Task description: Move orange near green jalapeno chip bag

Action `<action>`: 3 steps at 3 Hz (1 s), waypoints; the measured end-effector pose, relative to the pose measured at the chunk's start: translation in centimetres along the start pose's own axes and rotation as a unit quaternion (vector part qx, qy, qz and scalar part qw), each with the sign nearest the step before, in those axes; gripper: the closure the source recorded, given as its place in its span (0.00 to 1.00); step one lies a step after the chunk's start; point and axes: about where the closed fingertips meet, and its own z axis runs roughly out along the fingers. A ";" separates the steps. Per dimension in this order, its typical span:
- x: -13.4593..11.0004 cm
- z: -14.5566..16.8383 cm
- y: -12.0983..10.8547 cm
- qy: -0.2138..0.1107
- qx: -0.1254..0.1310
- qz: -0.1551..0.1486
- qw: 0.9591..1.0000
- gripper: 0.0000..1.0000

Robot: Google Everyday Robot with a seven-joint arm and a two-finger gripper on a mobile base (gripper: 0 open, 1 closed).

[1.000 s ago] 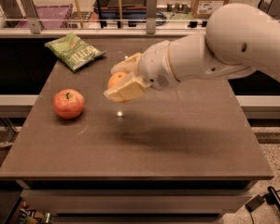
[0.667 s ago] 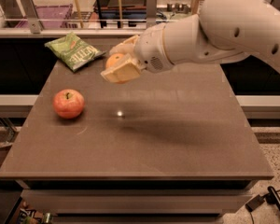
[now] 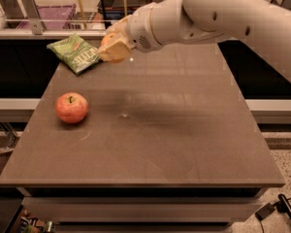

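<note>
Gripper [image 3: 115,50] at far left clasps the orange [image 3: 107,39], probably firm and slippery, across its middle, just beside the green jalapeno chip bag [image 3: 75,53].

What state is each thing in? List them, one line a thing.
pincer: shut on the orange, at the table's far left, just right of the bag.
orange: gripped between the pincer's fingers, mostly hidden by them.
green jalapeno chip bag: lying flat and crinkled at the far left corner, not held.
apple: resting on the table's left side, stem up, untouched.
table: bearing the bag and the apple.
</note>
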 end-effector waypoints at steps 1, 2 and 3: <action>0.3 2.3 -1.4 0.013 0.013 -0.001 1.000 1.00; 1.5 5.3 -1.9 0.028 0.014 -0.002 1.000 1.00; 3.4 7.6 -2.1 0.031 0.012 0.006 0.999 1.00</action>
